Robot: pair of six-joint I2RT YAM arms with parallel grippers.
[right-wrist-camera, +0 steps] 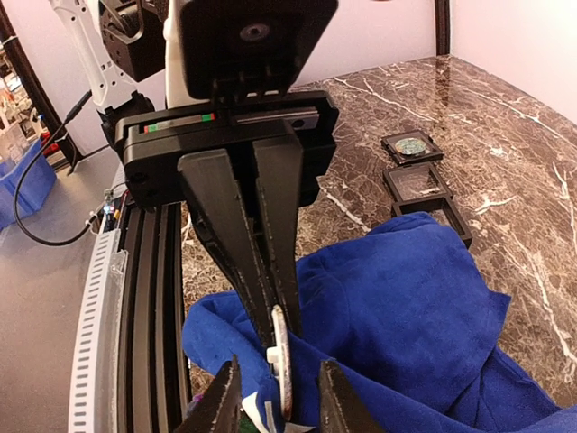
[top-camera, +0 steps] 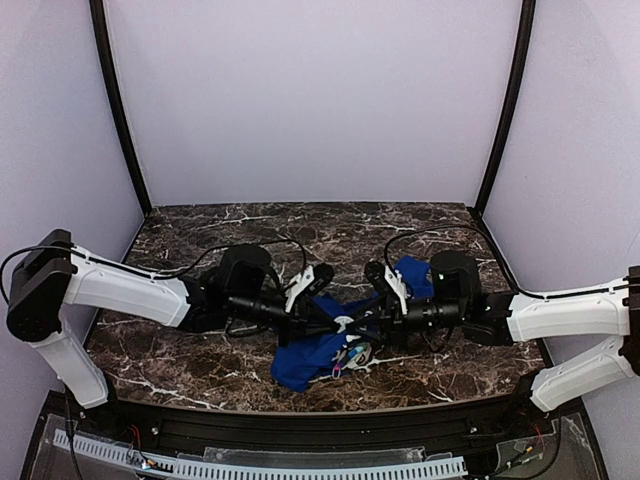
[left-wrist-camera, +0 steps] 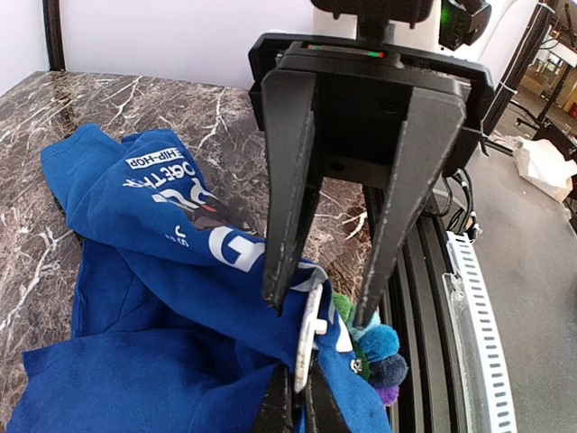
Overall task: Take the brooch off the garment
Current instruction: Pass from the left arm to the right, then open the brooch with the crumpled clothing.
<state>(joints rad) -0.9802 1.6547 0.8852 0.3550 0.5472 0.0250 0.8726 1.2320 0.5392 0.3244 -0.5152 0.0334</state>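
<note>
The blue garment (top-camera: 305, 362) lies crumpled at the table's front middle, also in the left wrist view (left-wrist-camera: 135, 271) and the right wrist view (right-wrist-camera: 406, 298). The brooch (top-camera: 352, 357) is a white disc against the cloth, beside a cluster of green, teal and purple pom-poms (left-wrist-camera: 379, 352). My left gripper (left-wrist-camera: 297, 370) is shut on that disc and a fold of cloth, as the right wrist view (right-wrist-camera: 279, 311) also shows. My right gripper (right-wrist-camera: 279, 361) is open and straddles the disc, one fingertip (left-wrist-camera: 370, 311) beside the pom-poms.
Small dark square trays (right-wrist-camera: 422, 185) sit on the marble beyond the garment. A black rail (left-wrist-camera: 424, 298) and a white slotted strip (left-wrist-camera: 478, 343) run along the table's front edge, right by the brooch. The two arms meet head on over the cloth.
</note>
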